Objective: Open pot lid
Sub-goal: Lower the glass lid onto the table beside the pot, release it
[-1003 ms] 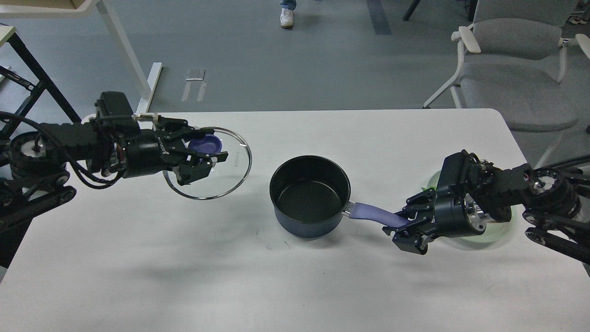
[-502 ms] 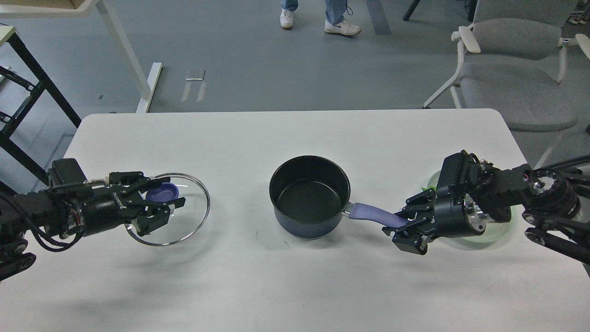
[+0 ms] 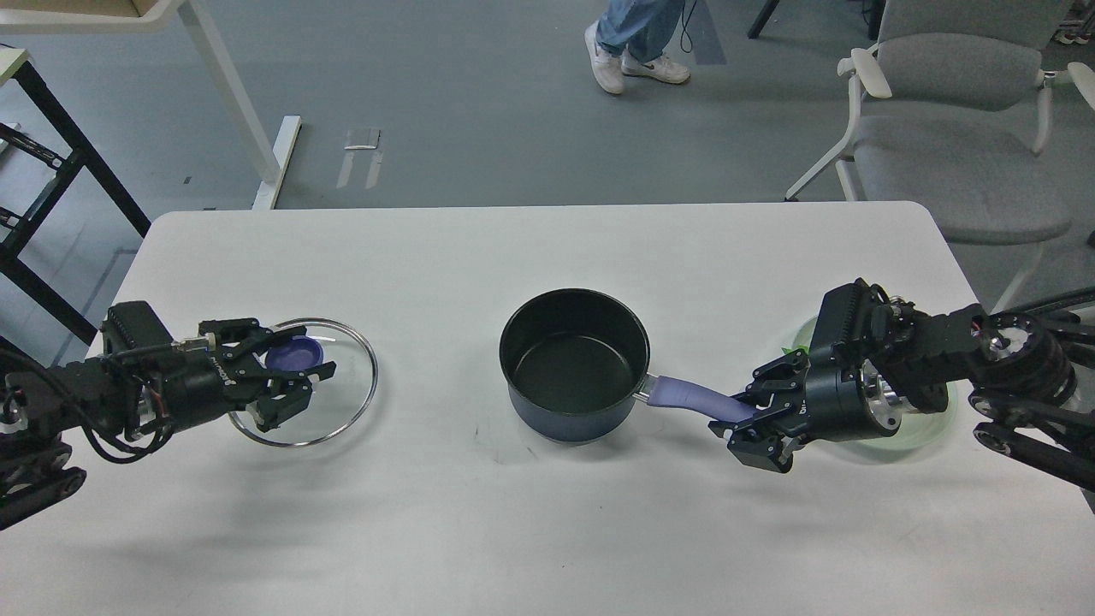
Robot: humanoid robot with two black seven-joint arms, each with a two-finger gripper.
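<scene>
The pot lid [image 3: 329, 381] sat off the pot [image 3: 575, 366], low over the left part of the white surface [image 3: 530, 530], well apart from the open pot near the middle. I could not tell whether the lid touched the surface. My left pincer [image 3: 291, 382] was clamped on its purple-blue knob [image 3: 293, 352]. The pot stood upright, black inside showing, its long handle [image 3: 697, 399] pointing right. My right pincer [image 3: 757, 423] was closed on the handle's end. Behind that arm lay a pale green plate [image 3: 937, 423], mostly hidden.
</scene>
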